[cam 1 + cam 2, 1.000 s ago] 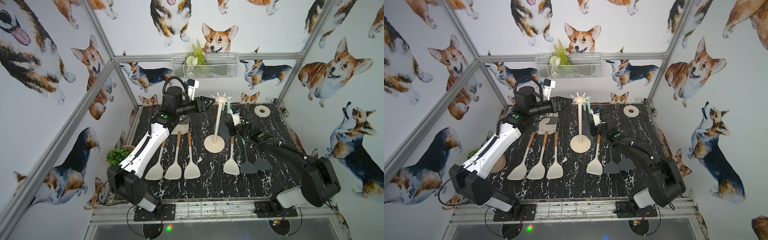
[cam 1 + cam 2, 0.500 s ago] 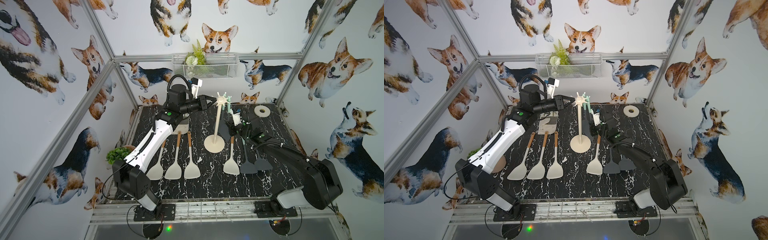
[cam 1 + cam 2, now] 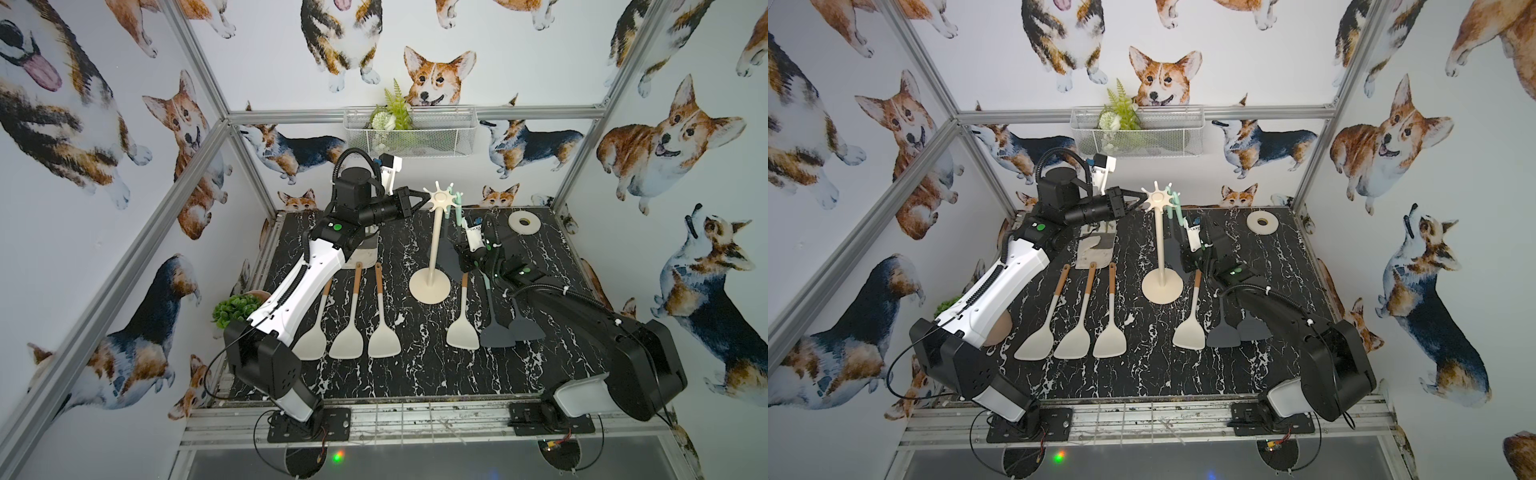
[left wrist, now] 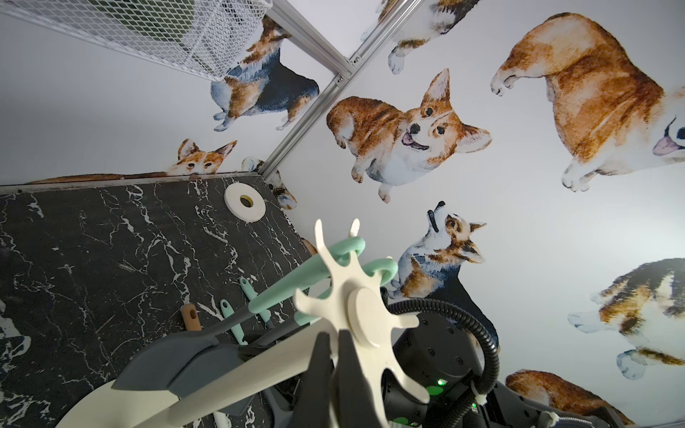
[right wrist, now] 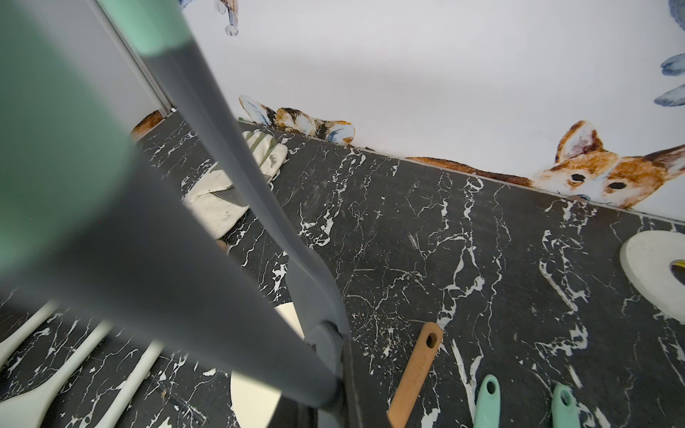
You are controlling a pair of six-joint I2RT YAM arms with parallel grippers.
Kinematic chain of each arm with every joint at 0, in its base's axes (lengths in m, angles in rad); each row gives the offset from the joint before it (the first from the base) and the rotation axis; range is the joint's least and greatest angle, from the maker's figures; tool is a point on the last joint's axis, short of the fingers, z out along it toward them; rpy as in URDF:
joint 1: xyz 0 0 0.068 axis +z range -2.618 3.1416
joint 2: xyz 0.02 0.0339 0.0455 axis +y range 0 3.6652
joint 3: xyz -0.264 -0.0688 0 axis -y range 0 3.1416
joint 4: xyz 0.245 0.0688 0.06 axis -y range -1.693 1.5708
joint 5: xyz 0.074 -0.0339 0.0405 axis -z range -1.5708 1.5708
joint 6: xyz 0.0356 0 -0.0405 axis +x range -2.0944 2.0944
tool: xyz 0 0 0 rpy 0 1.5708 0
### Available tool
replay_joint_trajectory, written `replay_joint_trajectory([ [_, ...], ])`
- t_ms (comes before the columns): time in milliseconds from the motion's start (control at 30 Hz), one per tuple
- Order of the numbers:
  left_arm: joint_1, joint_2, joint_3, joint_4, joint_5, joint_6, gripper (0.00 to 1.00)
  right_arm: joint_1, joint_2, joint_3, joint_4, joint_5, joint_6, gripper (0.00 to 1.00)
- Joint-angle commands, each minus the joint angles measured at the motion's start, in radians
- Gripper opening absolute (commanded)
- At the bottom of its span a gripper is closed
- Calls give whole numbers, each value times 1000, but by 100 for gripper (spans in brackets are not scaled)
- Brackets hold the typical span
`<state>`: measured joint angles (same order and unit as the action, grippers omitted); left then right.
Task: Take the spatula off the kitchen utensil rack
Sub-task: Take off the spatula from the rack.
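Rack (image 3: 434, 245): upright on my table (image 3: 399, 374). Grey spatula (image 3: 447, 249): hangs from the rack's crown by its mint loop, blade beside the pole. Left gripper (image 3: 420, 200): jaws pinched onto a crown prong. Right gripper (image 3: 462, 261): jaws clamped on the spatula's grey part.

Matt cream plastic utensil rack (image 3: 435, 245), smooth matt grey-and-mint rubbery spatula (image 4: 174, 359), black white-veined marble-look tabletop (image 3: 415, 374), white metal mesh basket (image 3: 440, 133).
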<state>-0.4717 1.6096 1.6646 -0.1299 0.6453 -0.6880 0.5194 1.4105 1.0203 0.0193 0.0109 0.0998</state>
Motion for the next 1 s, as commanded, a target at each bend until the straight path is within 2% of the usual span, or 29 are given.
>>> replay_joint_trajectory([
  [0, 2, 3, 17, -31, 23, 15, 0, -22, -33, 16, 40, 64, 51, 0],
  [200, 1, 13, 32, -51, 22, 6, 0, -25, -45, 35, 11, 115, 9, 0],
  [367, 2, 14, 32, -47, 19, 5, 1, -27, -45, 39, -3, 101, 16, 0],
  [400, 2, 14, 30, -44, 20, 5, 14, -27, -48, 33, -4, 96, 23, 0],
  [433, 1, 12, 29, -39, 22, 5, 23, -28, -55, 27, -5, 95, 30, 0],
  [500, 1, 8, 25, -30, 23, 10, 32, -34, -73, 8, -12, 94, 43, 0],
  [733, 3, -9, 12, -31, 29, 47, 44, -87, -164, -40, -69, 73, 92, 0],
  [833, 9, -36, -10, -31, 31, 86, 53, -117, -248, -81, -119, 44, 107, 0],
  [967, 28, -76, -45, -33, 42, 131, 59, -134, -344, -117, -181, -76, 91, 0],
])
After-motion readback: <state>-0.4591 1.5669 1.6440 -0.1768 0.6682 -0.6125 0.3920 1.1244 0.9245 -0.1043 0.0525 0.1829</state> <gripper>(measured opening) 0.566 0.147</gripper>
